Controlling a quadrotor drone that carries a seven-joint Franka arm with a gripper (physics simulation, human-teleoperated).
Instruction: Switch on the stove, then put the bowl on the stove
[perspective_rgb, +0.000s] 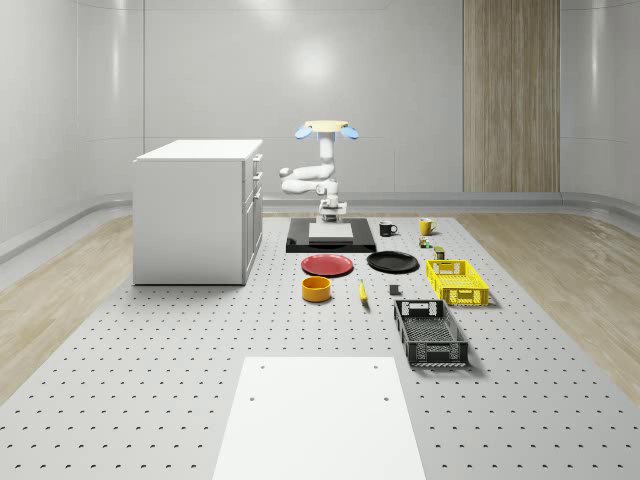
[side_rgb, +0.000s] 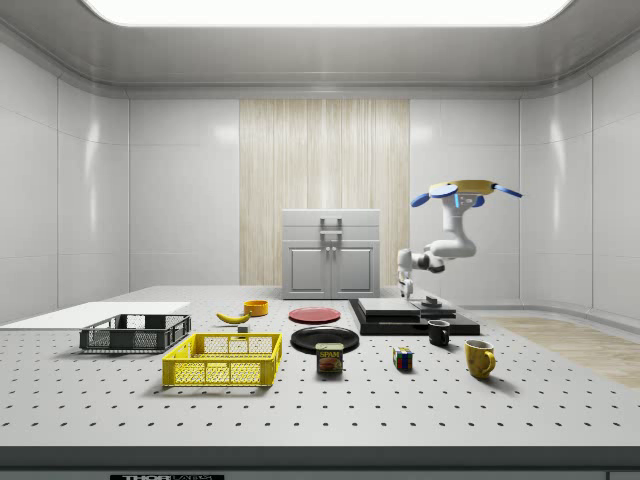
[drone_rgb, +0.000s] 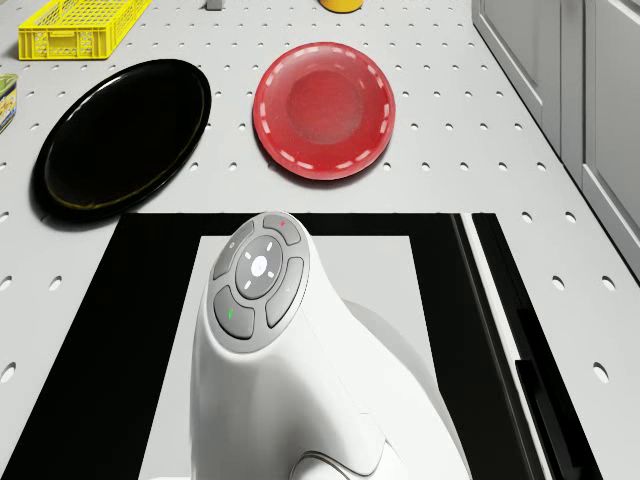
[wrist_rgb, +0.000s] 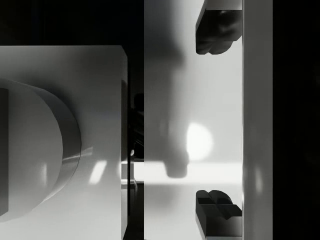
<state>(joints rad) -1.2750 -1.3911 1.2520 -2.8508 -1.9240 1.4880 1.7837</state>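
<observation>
The worktop (perspective_rgb: 150, 400) is a grey perforated slab with a plain white panel (perspective_rgb: 318, 415) at its near end in the whole-scene view. It stands in a pale-walled room with a wood-panelled strip on the back wall and wood flooring on either side. A white cabinet (perspective_rgb: 200, 210) stands on the worktop toward the whole-scene view's left.

The stove (perspective_rgb: 331, 236), a flat black slab with a light grey top plate, lies just beside the cabinet. In front of it sit a red plate (perspective_rgb: 328, 265) and a black plate (perspective_rgb: 393, 262), and nearer still the bowl (perspective_rgb: 316, 289), orange-yellow and well apart from the stove. A banana (perspective_rgb: 362, 291) lies near the bowl. A yellow crate (perspective_rgb: 457, 280) and a black crate (perspective_rgb: 430, 332) lie toward that view's right, with a black mug (perspective_rgb: 387, 229) and a yellow mug (perspective_rgb: 426, 226) beside the stove.

The drone (perspective_rgb: 327, 129) hovers over the stove's far side. Its arm hangs down, elbows out sideways, then drops straight, wrist pointing down. The claw (wrist_rgb: 218, 125) hangs just above the stove's top plate, released, its two dark fingertips (wrist_rgb: 215, 32) well apart.
</observation>
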